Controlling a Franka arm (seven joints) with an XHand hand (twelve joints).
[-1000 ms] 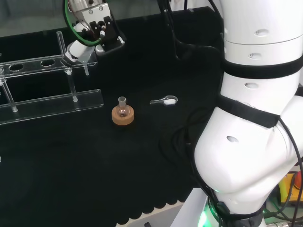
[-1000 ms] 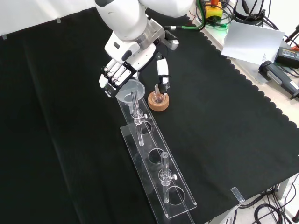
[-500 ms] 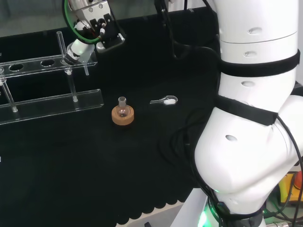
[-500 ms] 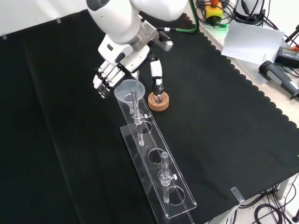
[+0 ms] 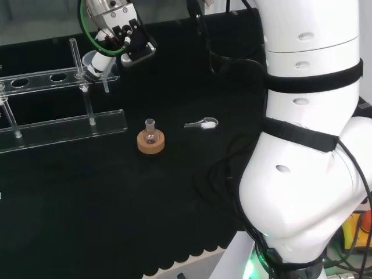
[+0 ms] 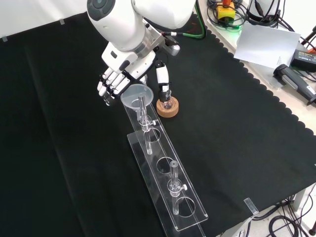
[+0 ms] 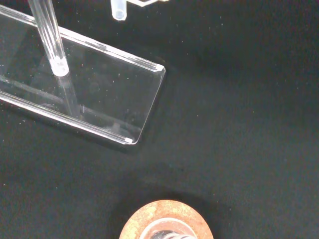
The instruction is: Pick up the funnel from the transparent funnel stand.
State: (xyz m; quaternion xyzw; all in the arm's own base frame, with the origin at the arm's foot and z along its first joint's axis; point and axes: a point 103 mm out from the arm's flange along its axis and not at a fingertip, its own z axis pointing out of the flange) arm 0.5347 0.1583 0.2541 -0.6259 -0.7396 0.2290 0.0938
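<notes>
Hand (image 6: 114, 79) open, funnel (image 6: 138, 95) just beside fingers, on stand (image 6: 165, 175).

Black and white robot hand (image 6: 114, 79) has slid left in front view since 1 s ago: fingers (image 6: 104, 90), then right over the clear funnel's (image 6: 137, 95) left rim, now sit just off it, further left and a touch lower. Thumb (image 6: 162, 81) went along too, fwd of the cork ring stand w/ small flask (image 6: 167, 107). Head view: wrist has crept slightly right; big white arm link (image 5: 308, 46) at right has swung slightly left.
</notes>
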